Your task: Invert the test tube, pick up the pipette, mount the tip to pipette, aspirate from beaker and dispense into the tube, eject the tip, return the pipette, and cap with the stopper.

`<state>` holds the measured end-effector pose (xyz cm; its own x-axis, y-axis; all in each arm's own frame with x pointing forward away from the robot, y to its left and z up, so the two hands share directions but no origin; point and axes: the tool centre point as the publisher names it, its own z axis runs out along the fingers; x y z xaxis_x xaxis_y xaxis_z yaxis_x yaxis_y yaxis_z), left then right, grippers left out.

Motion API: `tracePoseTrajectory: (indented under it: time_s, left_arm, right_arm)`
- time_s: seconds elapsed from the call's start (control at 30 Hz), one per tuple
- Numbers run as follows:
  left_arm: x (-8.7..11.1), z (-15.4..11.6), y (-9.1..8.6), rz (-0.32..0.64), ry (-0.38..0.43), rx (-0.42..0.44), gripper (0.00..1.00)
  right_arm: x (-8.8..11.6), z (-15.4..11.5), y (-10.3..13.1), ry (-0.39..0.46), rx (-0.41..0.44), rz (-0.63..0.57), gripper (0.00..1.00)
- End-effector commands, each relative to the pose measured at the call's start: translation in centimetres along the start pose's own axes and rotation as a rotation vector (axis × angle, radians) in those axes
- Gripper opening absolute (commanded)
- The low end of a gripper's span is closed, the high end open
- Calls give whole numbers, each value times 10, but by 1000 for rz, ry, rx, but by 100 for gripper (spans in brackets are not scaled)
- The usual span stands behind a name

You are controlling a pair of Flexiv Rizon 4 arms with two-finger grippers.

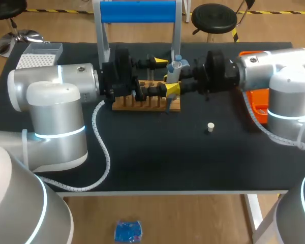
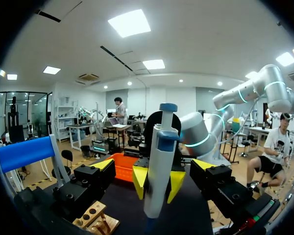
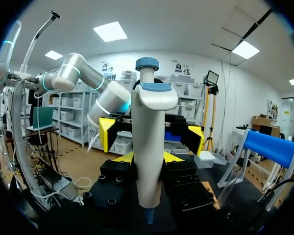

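Yellow tips of the right claw [image 3: 147,157] press on the pipette [image 3: 148,127] from two sides. This claw is closed on the pale barrel and carries it upright, with the blue plunger knob uppermost. The left claw [image 2: 153,165] faces it with its jaws spread wide and nothing in its hold. Its two fingers [image 1: 161,62] stand one on either side of the barrel, clear of it. In the head view the left arm [image 1: 56,96] comes in from 9 o'clock and the right arm [image 1: 274,71] from 3 o'clock. The two claws meet nose to nose a little beyond the middle of the black counter [image 1: 157,157], and the pipette hangs over the 2 o'clock corner of the wooden rack [image 1: 147,103]. The claws cover much of that rack, so I cannot tell what it holds. A small white stopper [image 1: 210,127] sits alone on the bare cloth at 4 o'clock from the rack, well apart from it. The tip box [image 1: 39,56] stands in the counter's 10 o'clock corner. An orange tray [image 1: 256,96] lies at the 3 o'clock edge, partly behind the right arm. A blue-topped stand [image 1: 137,12] rises at 12 o'clock, just behind the rack.
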<state>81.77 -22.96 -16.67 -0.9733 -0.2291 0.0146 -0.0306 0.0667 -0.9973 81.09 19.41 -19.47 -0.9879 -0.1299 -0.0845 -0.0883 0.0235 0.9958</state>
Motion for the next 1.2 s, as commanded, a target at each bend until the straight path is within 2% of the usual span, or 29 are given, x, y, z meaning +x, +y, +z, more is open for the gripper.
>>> tracePoseTrajectory:
  time_s: [0.03, 0.33, 0.5, 0.57, 0.6, 0.63, 0.67, 0.7, 0.73, 1.2]
  left_arm:
    - [1, 1, 0, 1, -4, 1, 100]
    - [1, 1, 0, 1, -4, 1, 100]
    - [1, 1, 0, 1, -4, 1, 94]
    - [1, 1, 0, 1, -4, 1, 87]
    - [1, 1, 0, 1, -4, 1, 72]
    - [1, 1, 0, 1, -4, 1, 42]
    - [1, 1, 0, 1, -4, 1, 29]
    - [1, 1, 0, 1, -4, 1, 10]
    - [1, 1, 0, 1, -4, 1, 0]
    - [1, 1, 0, 1, -4, 1, 0]
  right_arm:
    - [-1, 3, 1, -5, -1, -2, 0]
    - [-2, 7, -1, -10, -1, 4, 0]
    - [-2, 8, -2, -12, -2, 8, 0]
    - [-2, 8, -2, -13, -4, 10, 0]
    - [-2, 8, -2, -14, -5, 10, 0]
    - [-2, 8, -2, -15, -6, 10, 0]
    - [-2, 9, -2, -16, -7, 11, 0]
    - [-2, 9, -2, -18, -7, 10, 0]
    - [-3, 8, -2, -19, -8, 11, 0]
    - [-3, 10, -3, -18, -6, 14, 0]
